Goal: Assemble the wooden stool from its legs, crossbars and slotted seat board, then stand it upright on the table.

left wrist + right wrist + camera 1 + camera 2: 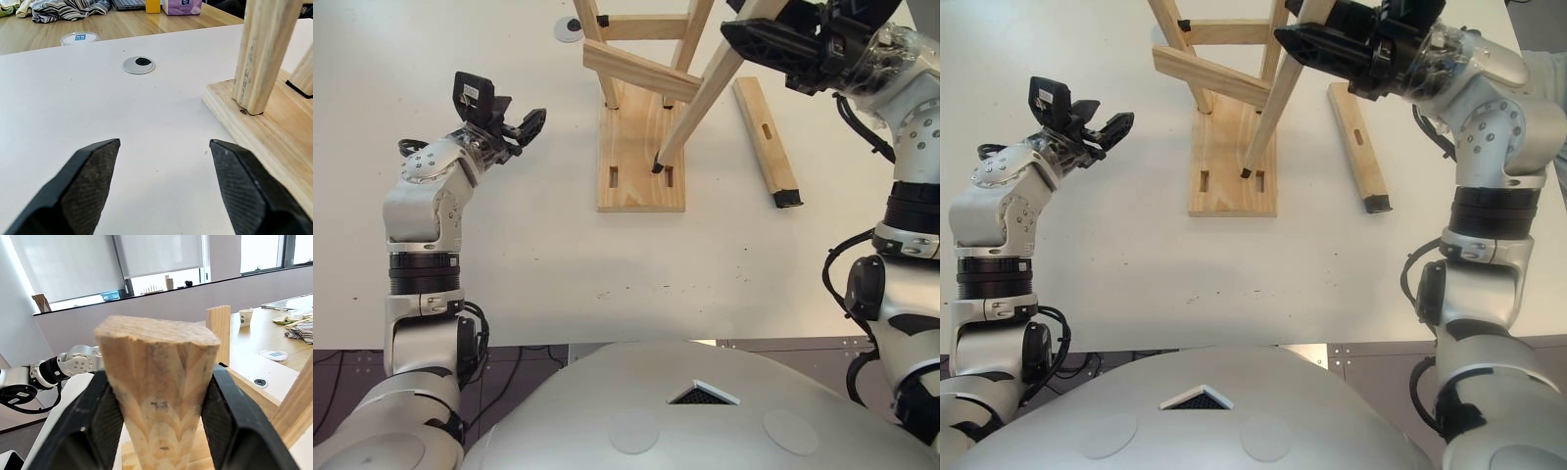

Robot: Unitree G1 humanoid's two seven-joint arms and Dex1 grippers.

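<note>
The right gripper (159,382) clamps a wooden leg (157,416), its black fingers (95,426) pressed against two opposite sides just below the leg's cut end. Behind it stands an upright leg (218,333). The left arm (54,374) is farther off. A round grommet (259,382) sits in the white tabletop (288,374).

A white table (529,245) is seen, on which a seat board (631,191) is laid flat. A loose leg (773,157) is laid just right of the board, apart from it. A round grommet (569,29) is set in the tabletop beyond the board's far left corner.
</note>
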